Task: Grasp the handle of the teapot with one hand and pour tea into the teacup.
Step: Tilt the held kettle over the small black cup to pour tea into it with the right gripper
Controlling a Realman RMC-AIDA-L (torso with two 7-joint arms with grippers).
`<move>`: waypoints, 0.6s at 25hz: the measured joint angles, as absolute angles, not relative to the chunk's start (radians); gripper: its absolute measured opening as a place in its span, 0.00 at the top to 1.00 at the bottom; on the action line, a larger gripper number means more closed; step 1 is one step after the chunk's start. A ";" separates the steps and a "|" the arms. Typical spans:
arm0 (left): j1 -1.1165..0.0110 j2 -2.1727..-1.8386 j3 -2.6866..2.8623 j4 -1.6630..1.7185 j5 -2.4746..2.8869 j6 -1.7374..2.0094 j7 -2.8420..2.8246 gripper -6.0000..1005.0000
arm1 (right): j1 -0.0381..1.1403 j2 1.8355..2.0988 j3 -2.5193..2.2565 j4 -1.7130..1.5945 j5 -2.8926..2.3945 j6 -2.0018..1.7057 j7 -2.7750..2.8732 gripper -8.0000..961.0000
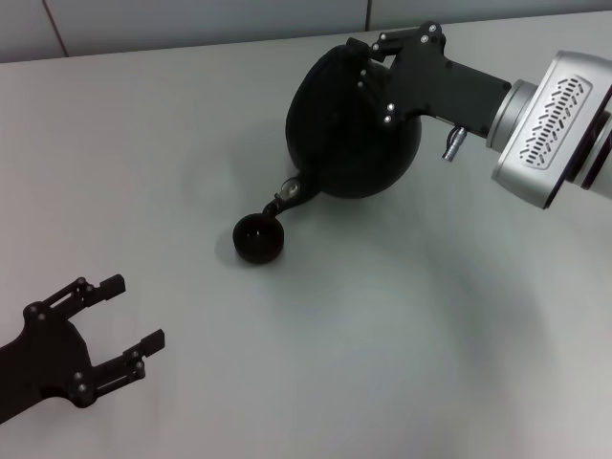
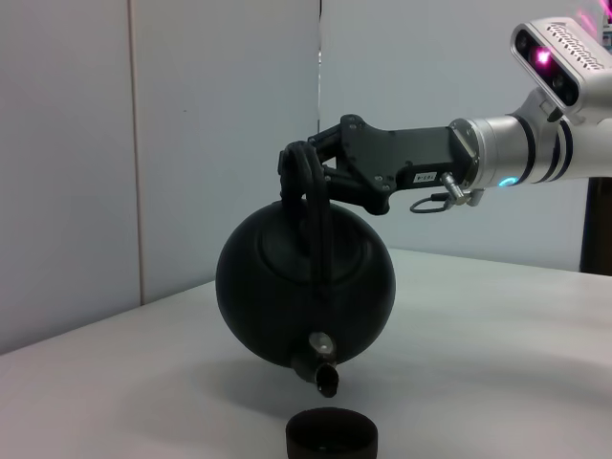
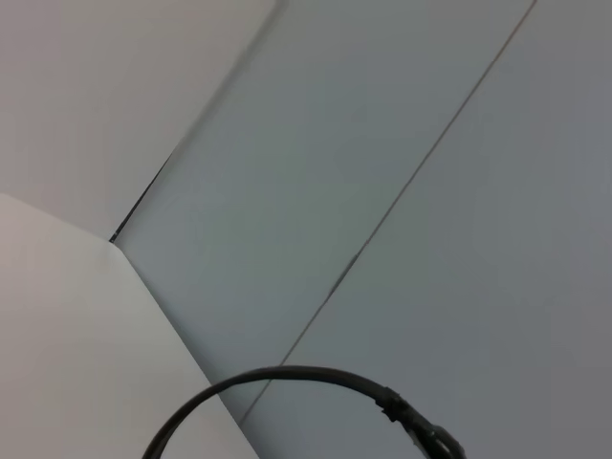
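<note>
White table (image 1: 402, 363), one teapot (image 2: 304, 292) tipped over one teacup (image 1: 258, 238), right gripper (image 2: 311, 174) fingers seemingly clamping handle (image 2: 317, 225).

right hand (image 2: 304, 167) gripping handle (image 2: 316, 206), teapot (image 2: 304, 287) tilted, spout (image 2: 323, 375) above teacup (image 2: 331, 433)

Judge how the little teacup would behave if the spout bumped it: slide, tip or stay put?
The teacup is small and low beside the teapot, so probably light and easily nudged. Its squat shape suggests it slides on the smooth table rather than tips. The spout hangs just above it.
</note>
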State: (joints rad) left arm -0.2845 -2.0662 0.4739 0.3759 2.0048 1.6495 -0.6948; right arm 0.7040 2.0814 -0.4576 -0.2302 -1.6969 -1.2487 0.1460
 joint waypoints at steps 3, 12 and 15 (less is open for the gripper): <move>-0.285 -2.066 0.474 0.375 2.005 1.649 -0.695 0.20 | 0.704 2.081 -0.458 -0.230 -1.697 -1.249 0.136 0.90; -0.287 -2.066 0.474 0.365 2.005 1.647 -0.686 0.20 | 0.706 2.081 -0.466 -0.230 -1.697 -1.249 0.110 0.91; -0.287 -2.066 0.474 0.364 2.005 1.647 -0.685 0.20 | 0.709 2.081 -0.470 -0.230 -1.697 -1.249 0.102 0.91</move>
